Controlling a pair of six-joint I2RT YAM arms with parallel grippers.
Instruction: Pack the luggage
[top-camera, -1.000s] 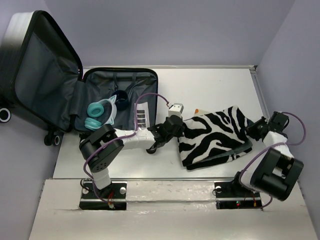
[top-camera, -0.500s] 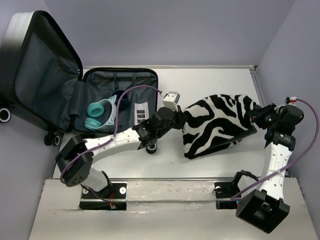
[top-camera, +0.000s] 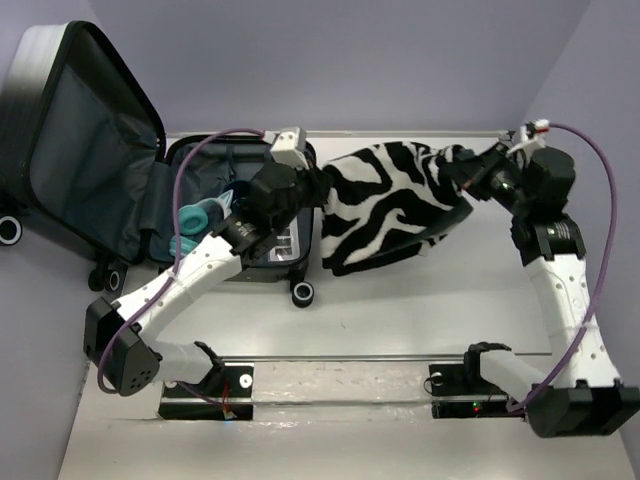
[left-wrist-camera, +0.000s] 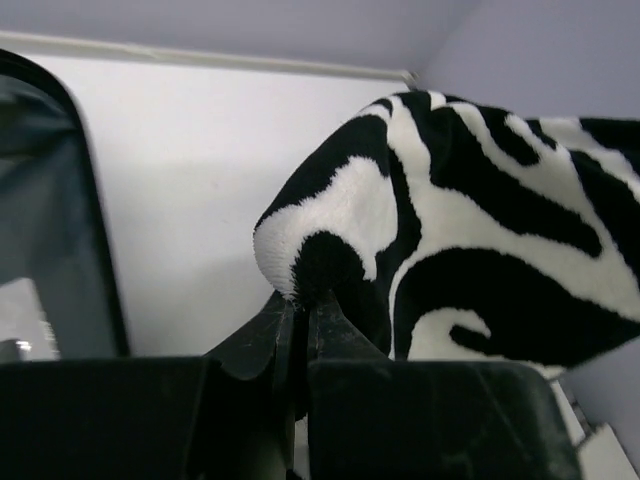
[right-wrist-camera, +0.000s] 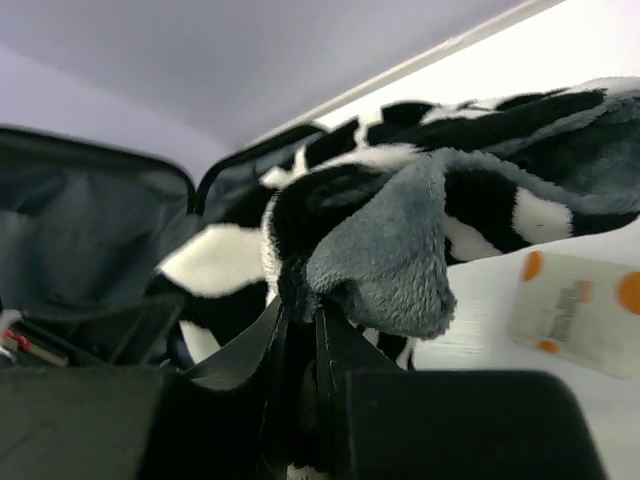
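Note:
The luggage (top-camera: 95, 150) lies open at the back left, lid propped up and grey-lined base (top-camera: 195, 165) flat on the table. A zebra-print blanket (top-camera: 385, 195) hangs in the air, stretched between my two grippers. My left gripper (top-camera: 318, 187) is shut on its left corner, over the base's right rim. My right gripper (top-camera: 462, 172) is shut on its right corner. The left wrist view shows the pinched corner (left-wrist-camera: 320, 235) at my left gripper (left-wrist-camera: 303, 297). In the right wrist view my right gripper (right-wrist-camera: 300, 305) clamps folded blanket (right-wrist-camera: 400, 240) with the luggage (right-wrist-camera: 80, 230) behind.
Teal headphones (top-camera: 200, 222) and a dark round item lie in the luggage base. A black wheel (top-camera: 302, 293) sticks out at its near corner. A white packet with orange marks (right-wrist-camera: 575, 310) lies on the table below the blanket. Purple walls close in behind and on both sides.
Both arms have lifted the blanket off the table and carried it back and to the left, so its left end now hangs over the luggage's right rim.

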